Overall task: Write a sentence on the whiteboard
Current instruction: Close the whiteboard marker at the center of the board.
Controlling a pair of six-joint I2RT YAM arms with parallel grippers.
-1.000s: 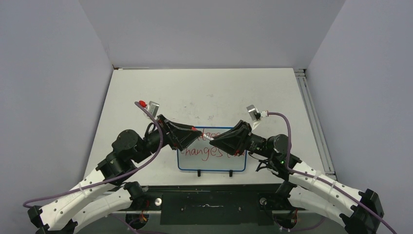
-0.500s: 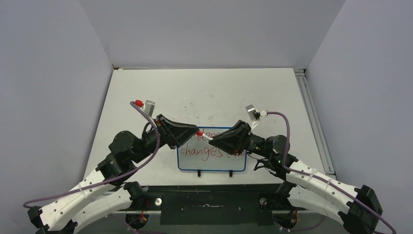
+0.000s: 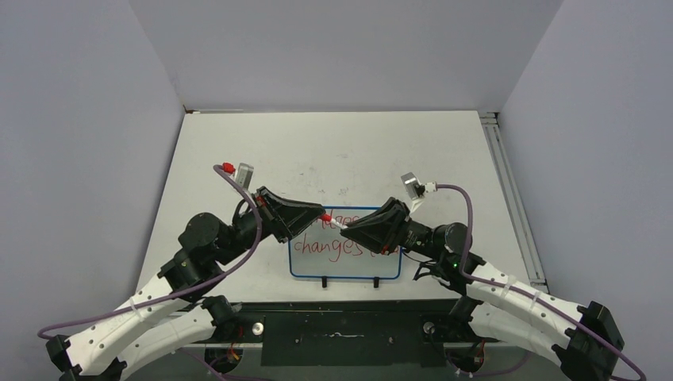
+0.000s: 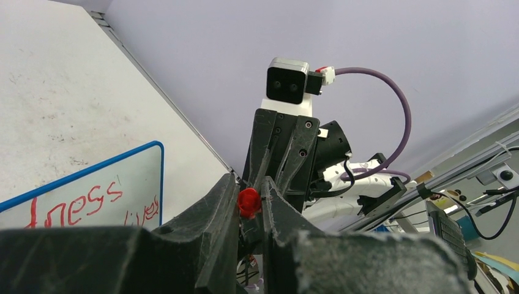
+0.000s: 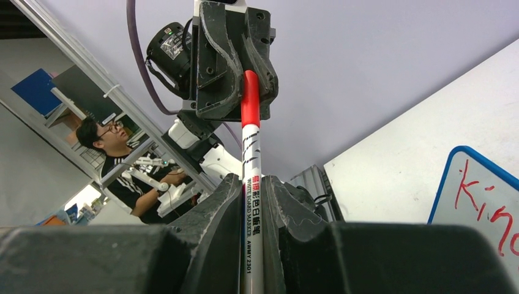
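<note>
— What's the setting?

— A scuffed white table (image 3: 238,151) boxed in by plain pale grey walls (image 3: 333,48), with a metal rail (image 3: 508,190) along its right edge. Beyond that, the right wrist view catches a person (image 5: 122,162) in glasses and a dark shirt among metal framing.

— And the whiteboard?

— The whiteboard (image 3: 349,268) stands upright near the table's front edge, between the two arms, on its two black feet.

— The grippers?

— They meet tip to tip near the board's top edge. The right gripper (image 5: 252,184) is clenched on the white barrel of a marker (image 5: 251,208). The left gripper (image 4: 250,184) is squeezed onto the marker's red cap (image 4: 248,202).

— Any change from a second ago?

— The left arm has shifted a little and its jaws have drawn in around the cap. The right arm and the board have hardly moved.

— Anything readable?

— Red handwriting on the board. From above, "changes" sits on the lower line. The left wrist view shows "ness" ending the upper line, and the right wrist view shows "Kin" starting it. The small word after "changes" is too cramped to be sure of. The barrel carries "MARKER AWMY 2301" beside Chinese characters.
</note>
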